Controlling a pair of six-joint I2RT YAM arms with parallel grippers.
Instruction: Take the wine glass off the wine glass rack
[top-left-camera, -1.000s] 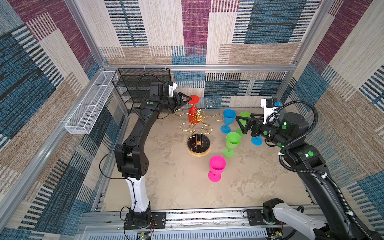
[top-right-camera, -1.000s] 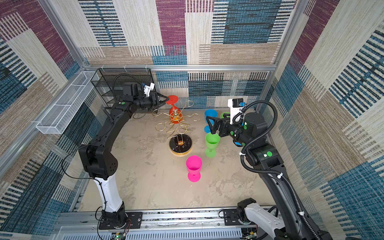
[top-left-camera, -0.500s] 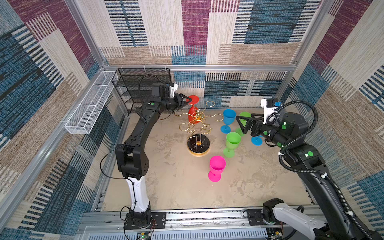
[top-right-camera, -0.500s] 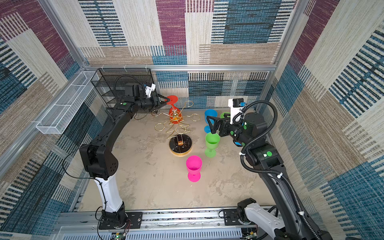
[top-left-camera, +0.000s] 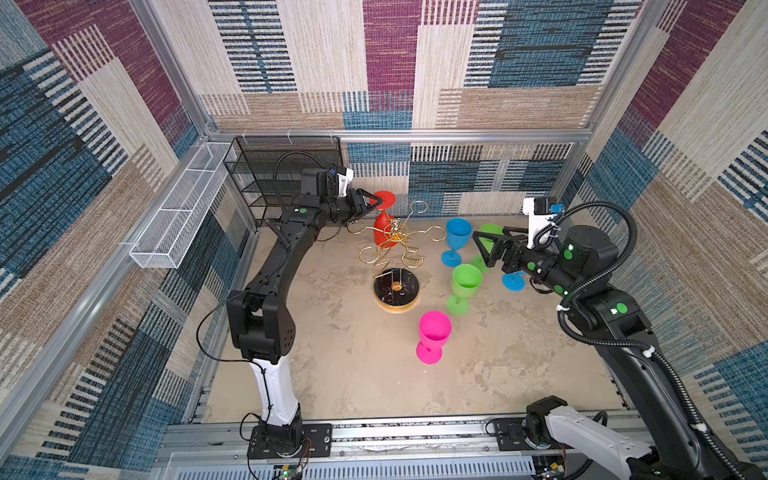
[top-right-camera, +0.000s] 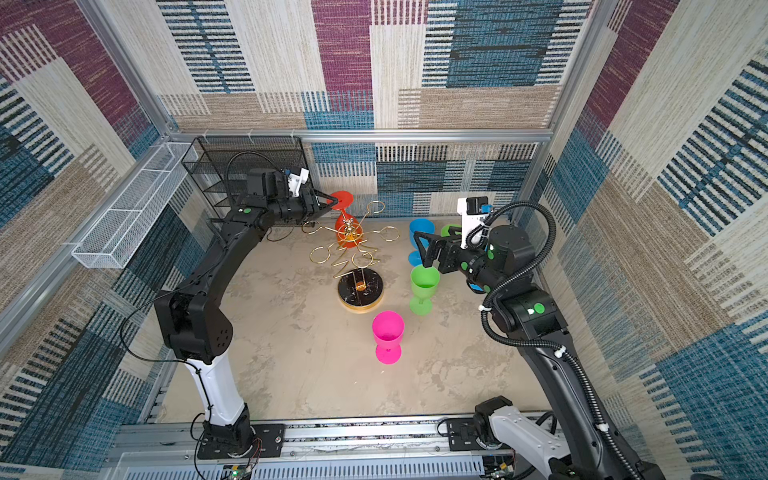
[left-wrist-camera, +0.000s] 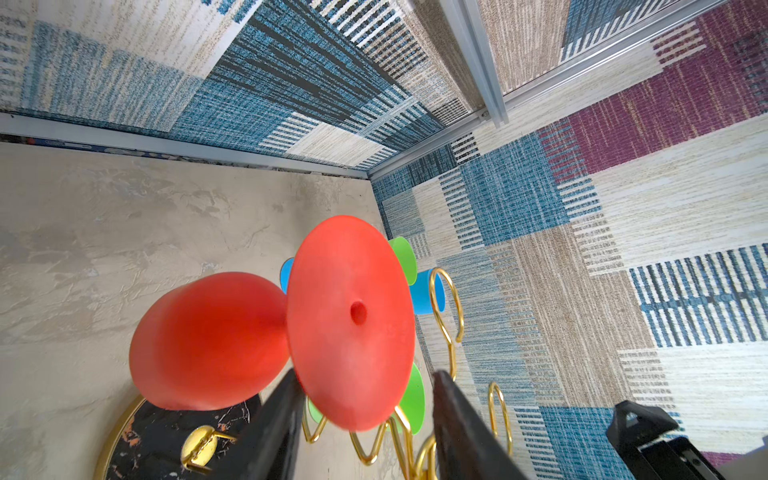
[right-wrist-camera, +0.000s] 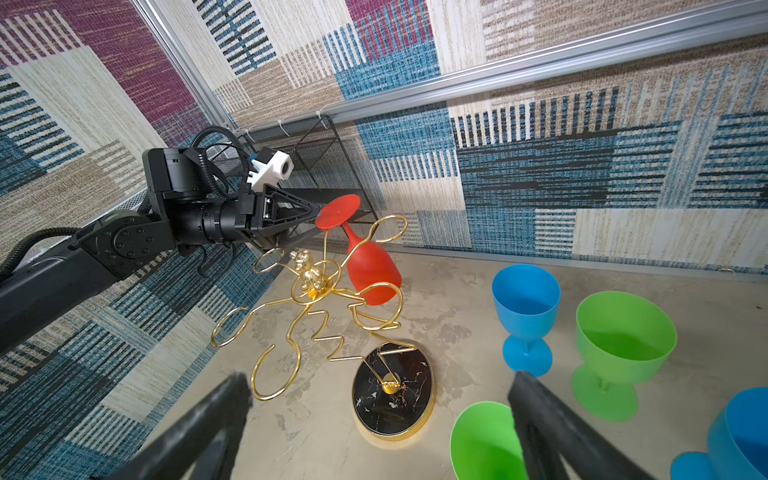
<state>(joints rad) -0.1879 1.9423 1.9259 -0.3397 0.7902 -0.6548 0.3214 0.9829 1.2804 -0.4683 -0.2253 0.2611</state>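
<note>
A red wine glass (top-left-camera: 382, 227) (top-right-camera: 347, 232) hangs upside down and tilted on the back arm of the gold wine glass rack (top-left-camera: 397, 293) (top-right-camera: 360, 293) (right-wrist-camera: 392, 390). Its flat foot (left-wrist-camera: 349, 320) (right-wrist-camera: 336, 210) points at my left gripper (top-left-camera: 374, 201) (top-right-camera: 328, 201) (left-wrist-camera: 365, 376). That gripper's jaws stand half closed on either side of the foot's rim. One finger (left-wrist-camera: 286, 399) touches the rim and a thin gap shows at the other. My right gripper (top-left-camera: 480, 249) (top-right-camera: 419, 251) (right-wrist-camera: 379, 377) hangs wide open right of the rack, above a green glass, holding nothing.
Upright glasses stand right of the rack: blue (top-left-camera: 457, 235), green (top-left-camera: 467, 282), pink (top-left-camera: 434, 328), and another green (top-left-camera: 490, 230) and blue (top-left-camera: 513, 280) partly behind my right arm. A black mesh shelf (top-left-camera: 282, 166) and a white mesh basket (top-left-camera: 178, 216) sit at the back left.
My left gripper's jaws have narrowed a little round the red glass's foot. The glass has shifted slightly left, and the right arm has not moved.
</note>
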